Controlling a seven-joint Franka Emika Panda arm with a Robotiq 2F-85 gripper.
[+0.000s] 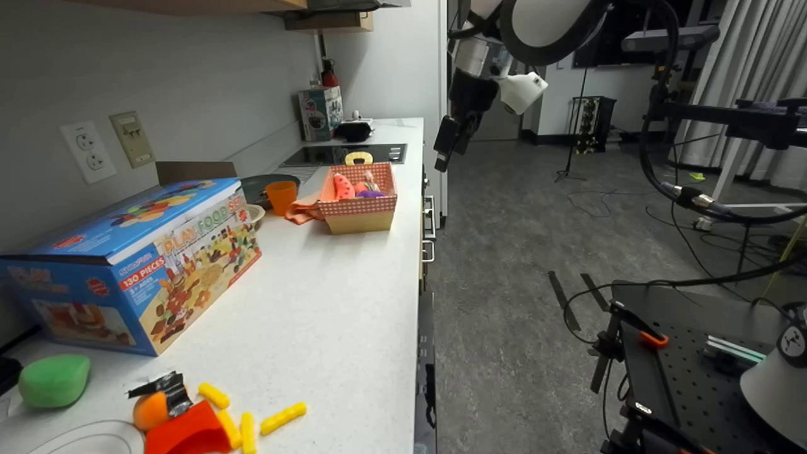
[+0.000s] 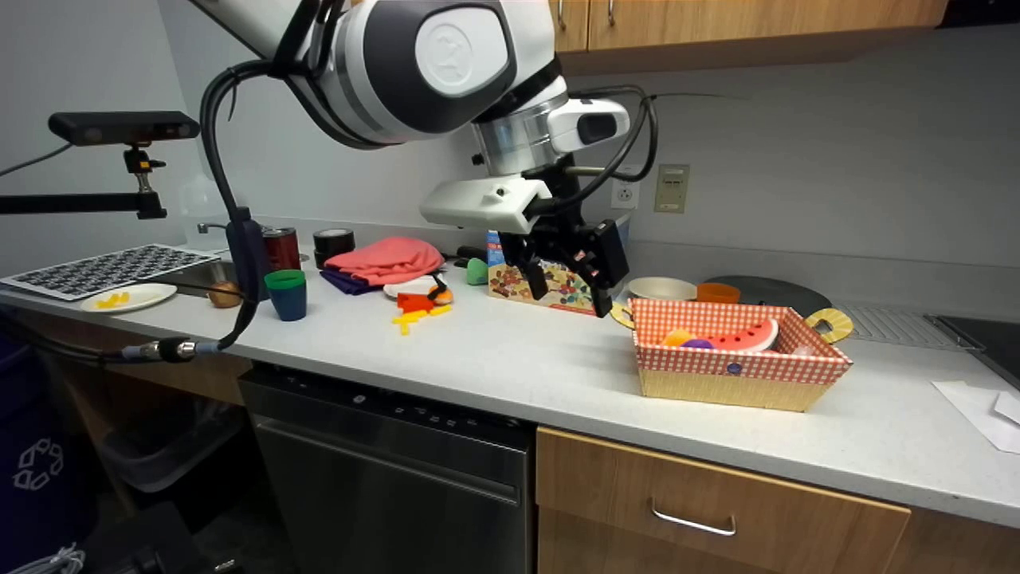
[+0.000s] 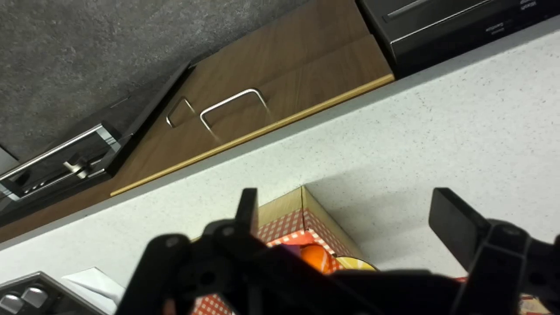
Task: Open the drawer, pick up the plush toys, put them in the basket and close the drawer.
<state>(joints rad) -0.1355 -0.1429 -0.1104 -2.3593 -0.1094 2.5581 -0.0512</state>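
The drawer [image 2: 606, 478] has a brown wooden front and a silver handle under the counter. It also shows in the wrist view [image 3: 315, 83] and looks shut or nearly so; its inside is hidden. The tan basket [image 2: 725, 389] with red-and-white checked cloth stands on the counter, also in an exterior view [image 1: 359, 223]. It holds a watermelon slice and orange and purple pieces. My gripper [image 2: 569, 300] is open and empty, above the counter beside the basket. In the wrist view a basket corner [image 3: 280, 210] shows beyond the open fingers [image 3: 345, 197]. The plush toys are hidden or out of view.
A blue play-food box [image 1: 189, 265] stands against the wall. An orange cup [image 1: 282, 197] is behind the basket. An orange and yellow plastic toy [image 2: 416, 303] lies farther along the counter. A dishwasher [image 2: 382, 486] is beside the drawer. A wooden cabinet [image 2: 717, 20] hangs above.
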